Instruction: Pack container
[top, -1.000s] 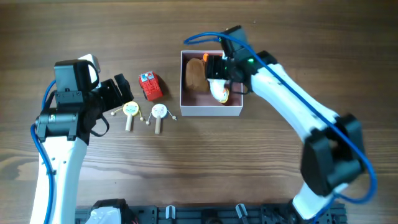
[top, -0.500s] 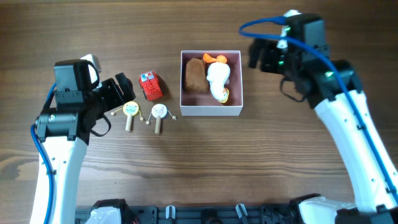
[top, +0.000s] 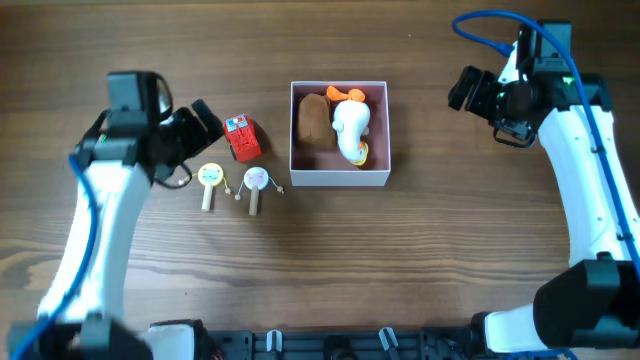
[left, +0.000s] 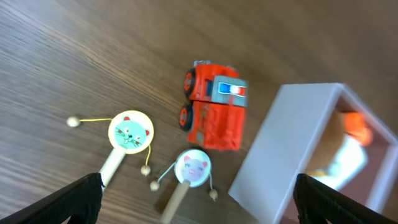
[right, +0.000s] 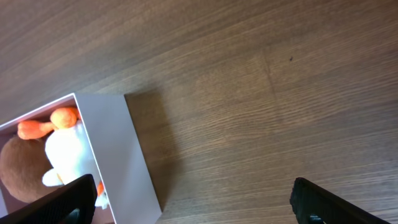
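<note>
**A:** What did the overhead view show?

**B:** The container (top: 340, 178) stood on the table (top: 440, 260), near the middle. Inside it a brown toy (top: 314, 120) lay on the left and a white duck (top: 350, 128) on the right, touching each other. A red truck (top: 241, 137) stood near the container's left wall. Two rattles (top: 211, 175) lay side by side below the truck.

**A:** And the arms?

**B:** The left gripper (top: 205, 120) was just beside the truck, on its left, and apart from it. The right gripper (top: 462, 88) was well apart from the container, on its right. In this view I could not tell how their jaws stood.

**A:** Did the left wrist view help?

**B:** Yes. The left gripper (left: 199, 186) was released, with its fingers (left: 81, 199) at the two lower corners of the picture and wide apart. Above them were the truck (left: 214, 115), the teal rattle (left: 130, 132) and the blue rattle (left: 192, 168). The container (left: 280, 155) was to the right of the truck, close to it, and the blue rattle lay near its corner.

**A:** And the right wrist view?

**B:** The right gripper (right: 193, 186) was also released, its fingers (right: 68, 199) far apart. The container (right: 121, 155) was at the left edge, only partly in view. In it I saw the duck (right: 68, 149) and the brown toy (right: 22, 165). An orange part lay at the duck's upper end, but I could not tell if it belonged to the duck.
</note>
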